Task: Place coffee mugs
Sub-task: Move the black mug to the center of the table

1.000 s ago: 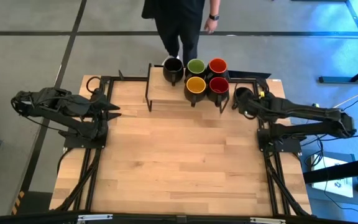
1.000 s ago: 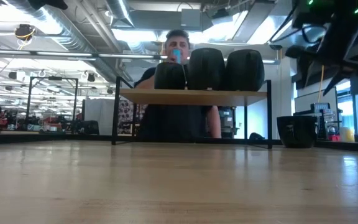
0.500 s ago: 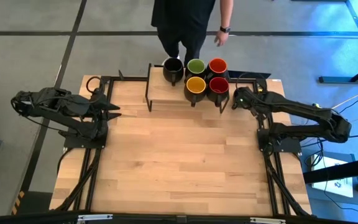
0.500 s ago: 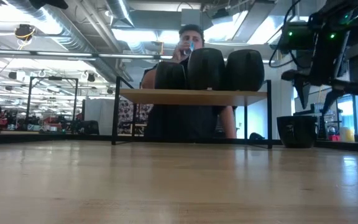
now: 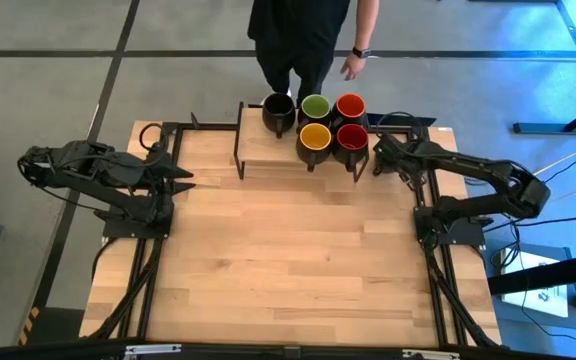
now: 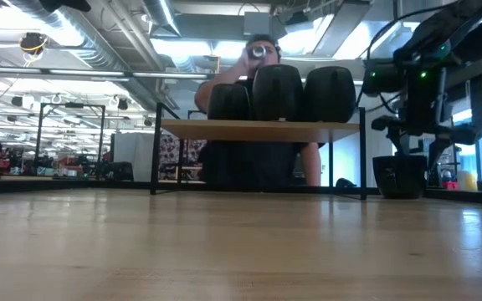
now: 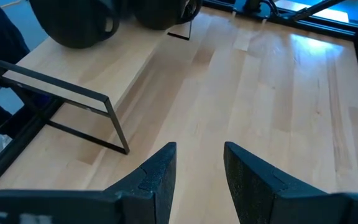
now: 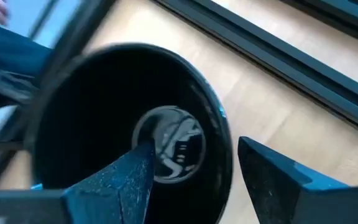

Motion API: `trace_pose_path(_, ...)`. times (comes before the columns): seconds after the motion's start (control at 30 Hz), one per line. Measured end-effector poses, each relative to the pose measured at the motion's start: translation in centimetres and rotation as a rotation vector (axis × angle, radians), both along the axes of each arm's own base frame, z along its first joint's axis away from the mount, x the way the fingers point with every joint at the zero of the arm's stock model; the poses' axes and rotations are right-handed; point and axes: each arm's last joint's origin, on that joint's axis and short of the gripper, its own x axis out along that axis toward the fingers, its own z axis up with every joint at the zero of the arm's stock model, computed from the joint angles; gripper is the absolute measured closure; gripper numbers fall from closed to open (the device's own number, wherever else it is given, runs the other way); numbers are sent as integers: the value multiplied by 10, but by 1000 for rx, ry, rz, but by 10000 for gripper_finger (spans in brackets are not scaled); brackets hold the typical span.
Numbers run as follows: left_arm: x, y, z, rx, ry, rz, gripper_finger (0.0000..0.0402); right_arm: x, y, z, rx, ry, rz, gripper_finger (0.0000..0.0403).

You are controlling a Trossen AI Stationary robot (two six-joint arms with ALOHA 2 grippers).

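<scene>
Five black mugs stand on a raised wooden shelf (image 5: 268, 150) at the far edge: a black inside (image 5: 278, 108), green (image 5: 315, 105), red (image 5: 350, 104), yellow (image 5: 315, 135) and red (image 5: 352, 135). A sixth mug (image 6: 400, 177), black inside (image 8: 98, 99), stands on its base on the table right of the shelf. My right gripper (image 8: 194, 146) hangs open just above it (image 6: 410, 152), fingers pointing down on either side of its rim (image 8: 222, 130). My left gripper (image 7: 197, 165) waits open over the table's left side (image 5: 183, 172).
A black metal frame runs along the far edge (image 5: 408, 125) and around the shelf legs (image 7: 114, 121). A person (image 5: 303, 30) stands behind the far edge, one hand raised to the face (image 6: 258, 52). Bare wood lies toward the near edge (image 5: 288, 270).
My right gripper has come down from high above the table toward the black mug beside the shelf and shifted slightly toward the far edge. The mug has stayed where it was. The person behind the table has raised a hand to the face.
</scene>
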Motion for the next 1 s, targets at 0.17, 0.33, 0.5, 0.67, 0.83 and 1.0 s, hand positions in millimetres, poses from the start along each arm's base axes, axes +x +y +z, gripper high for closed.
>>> trace_pose_path(0.17, 0, 0, 0, -4, 1, -5, 273, 2, -3, -10, 57, 39, 9, 197)
trace_pose_path(0.33, 0, 0, 0, -4, 1, -4, 273, 2, -5, -14, 71, 60, 7, 247)
trace_pose_path(0.5, 0, 0, 0, -3, 1, -4, 273, 2, -5, -14, 57, 84, 3, 312)
trace_pose_path(0.67, 0, 0, 0, 1, -1, 2, 273, 0, -5, -13, 52, 111, 2, 371)
trace_pose_path(0.83, 0, 0, 0, 1, -1, 2, 273, -3, -3, -13, 51, 147, -2, 392)
trace_pose_path(1.0, 0, 0, 0, 1, -1, 3, 273, -10, 3, -5, 49, 179, -3, 390)
